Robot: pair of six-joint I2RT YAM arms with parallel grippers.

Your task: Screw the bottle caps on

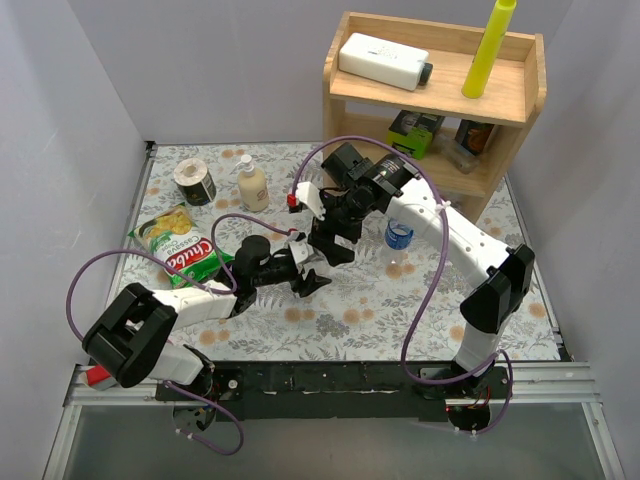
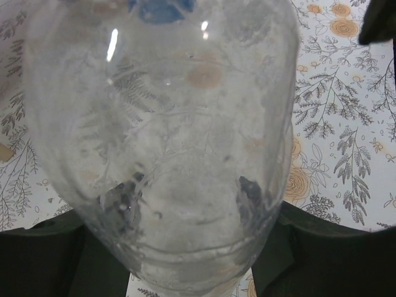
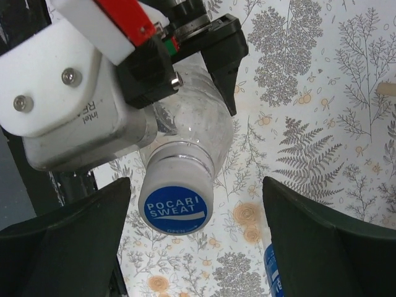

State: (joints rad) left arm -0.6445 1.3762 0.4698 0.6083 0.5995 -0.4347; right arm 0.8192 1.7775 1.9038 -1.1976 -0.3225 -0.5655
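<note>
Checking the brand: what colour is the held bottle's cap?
Cap: blue top, white lettering; right wrist view.

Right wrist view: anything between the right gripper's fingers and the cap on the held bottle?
Nothing visible. The open right gripper flanks the round blue-topped plastic cap on the clear plastic bottle, with open gaps both sides.

Setting: a robotics lab test cell, dressed to look domestic.
Enclosure: plain pale wall panels box in the bench's left, far and right edges.
Rig: a left arm and a right arm, both cabled, bolted to a black rail along the near edge.
Dressing: floral tablecloth; wooden shelf unit at the far right corner.
Props: snack bag, toilet roll and cream bottle toward the far left corner; blue-labelled water bottle mid-bench.
</note>
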